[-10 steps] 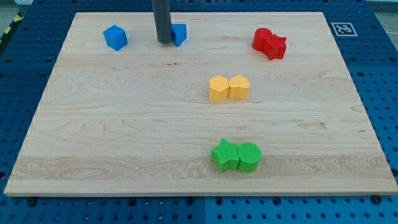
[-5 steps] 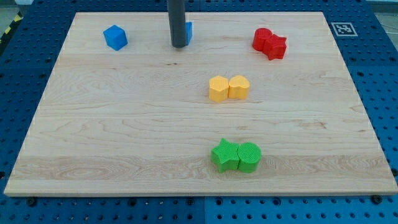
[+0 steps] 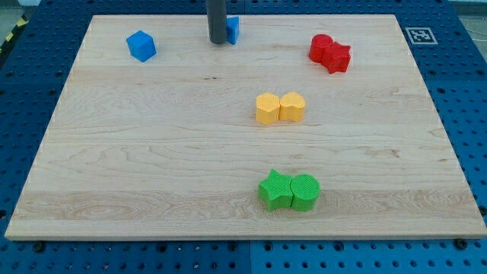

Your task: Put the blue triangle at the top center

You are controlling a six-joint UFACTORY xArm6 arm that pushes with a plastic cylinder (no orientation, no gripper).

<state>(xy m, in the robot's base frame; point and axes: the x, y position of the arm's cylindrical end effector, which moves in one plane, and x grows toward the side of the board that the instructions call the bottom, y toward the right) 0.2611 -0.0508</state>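
The blue triangle (image 3: 232,29) sits near the board's top edge, about at its middle, just right of my rod. My tip (image 3: 217,41) rests on the board right against the triangle's left side. A blue cube (image 3: 141,46) lies apart at the view's top left.
Two red blocks (image 3: 329,52) touch each other at the top right. Two yellow blocks (image 3: 280,107) sit side by side near the middle. A green star (image 3: 275,189) and a green cylinder (image 3: 305,191) touch at the bottom centre. The wooden board (image 3: 114,167) lies on a blue perforated table.
My tip has moved right and toward the view's top, and the blue triangle has shifted right and up with it, closer to the top edge.
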